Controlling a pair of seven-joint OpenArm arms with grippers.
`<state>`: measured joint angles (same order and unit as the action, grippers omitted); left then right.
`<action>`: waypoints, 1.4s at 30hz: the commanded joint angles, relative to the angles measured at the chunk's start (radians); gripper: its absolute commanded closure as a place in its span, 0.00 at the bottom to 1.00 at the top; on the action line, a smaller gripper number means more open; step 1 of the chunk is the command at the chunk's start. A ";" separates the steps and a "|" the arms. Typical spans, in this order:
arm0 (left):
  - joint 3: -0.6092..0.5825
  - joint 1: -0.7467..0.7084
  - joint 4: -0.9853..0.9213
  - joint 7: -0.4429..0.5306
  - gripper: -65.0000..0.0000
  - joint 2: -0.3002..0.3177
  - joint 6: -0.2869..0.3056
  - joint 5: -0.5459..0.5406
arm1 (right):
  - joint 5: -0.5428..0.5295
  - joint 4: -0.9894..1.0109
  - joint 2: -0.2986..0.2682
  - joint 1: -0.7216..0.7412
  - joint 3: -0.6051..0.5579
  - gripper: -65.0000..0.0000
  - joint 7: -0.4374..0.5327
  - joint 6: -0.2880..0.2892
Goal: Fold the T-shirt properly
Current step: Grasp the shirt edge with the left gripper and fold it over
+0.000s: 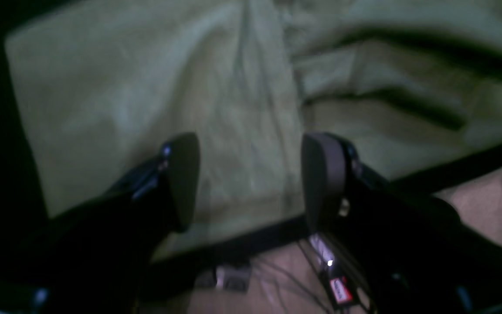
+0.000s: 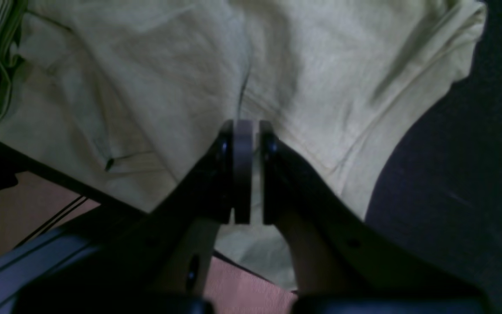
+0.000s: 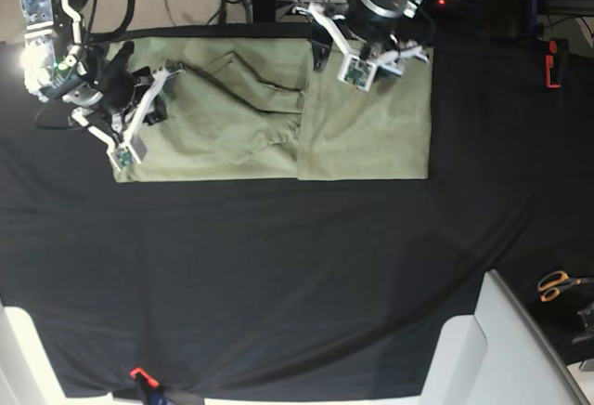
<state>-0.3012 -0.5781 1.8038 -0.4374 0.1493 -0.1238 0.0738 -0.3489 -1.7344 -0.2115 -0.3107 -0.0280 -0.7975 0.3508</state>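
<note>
Base view shows the T-shirt [image 3: 269, 117] lying along the upper edge of the black table cloth [image 3: 278, 275], spread as a long, low rectangle from the upper left to just right of centre. A fold line can be seen near the middle of that rectangle: the right-hand panel lies flat and smooth, while the left-hand part is rumpled, with creases and a loose flap near the top.

The left gripper [image 1: 251, 179] is seen in its wrist view with the jaws standing apart over the smooth panel near the table edge, nothing between them. The right gripper [image 2: 246, 170] is seen with its jaws brought together over the middle of the cloth's left-hand part; whether fabric is pinched between them cannot be told for certain from the pictures, though the pads sit right against the shirt.

The task is judged to be partly done. A lengthwise fold appears made, so that a narrow band has been formed. The wrinkled left half has not yet been tidied, and at least one crosswise fold is judged to be left.
</note>
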 commanded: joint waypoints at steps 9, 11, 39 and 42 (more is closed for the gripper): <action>-0.006 0.048 -0.124 0.022 0.56 -0.020 -0.026 0.005 | -0.009 -0.017 -0.006 0.005 0.004 0.95 0.011 0.003; -0.010 0.062 -0.141 0.022 0.57 -0.021 -0.026 0.004 | -0.009 -0.017 -0.006 0.005 0.004 0.95 0.011 0.003; -0.065 0.096 -0.174 0.021 1.00 -0.063 -0.027 0.010 | -0.009 -0.017 -0.006 0.008 0.003 0.95 0.013 0.003; -0.063 0.089 -0.147 0.015 1.00 -0.061 -0.027 0.011 | -0.009 -0.017 -0.006 0.009 0.001 0.95 0.013 0.003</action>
<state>-0.3637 -0.4873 1.6371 -0.4374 0.0895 -0.1501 0.0788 -0.3485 -1.7344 -0.2104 -0.3099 -0.0280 -0.8036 0.3508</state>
